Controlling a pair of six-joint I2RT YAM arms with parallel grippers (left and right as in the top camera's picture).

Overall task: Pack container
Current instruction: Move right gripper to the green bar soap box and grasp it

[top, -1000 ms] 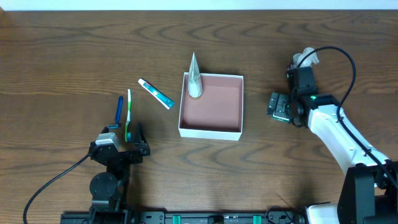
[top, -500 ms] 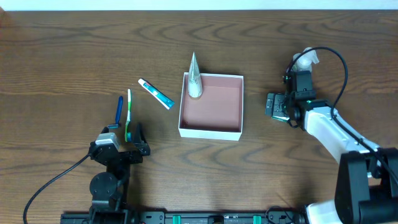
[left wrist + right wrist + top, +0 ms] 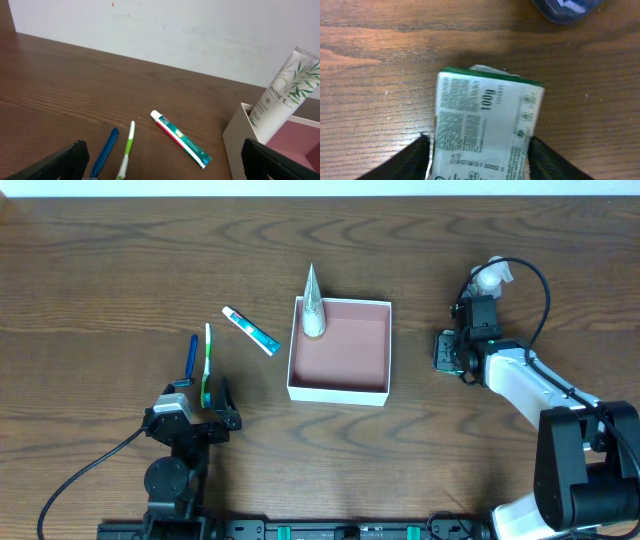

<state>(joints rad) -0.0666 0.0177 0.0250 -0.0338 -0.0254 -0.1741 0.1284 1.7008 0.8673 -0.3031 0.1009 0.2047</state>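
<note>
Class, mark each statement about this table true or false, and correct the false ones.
1. A white tube leans in a corner of the container. True.
2. The toothpaste lies inside the container. False: it lies on the table, outside the container and apart from it.
3. A packet lies between the fingers of the right gripper. True.
4. The left gripper holds a toothbrush. False: it is open and empty, and both toothbrushes lie on the table.
</note>
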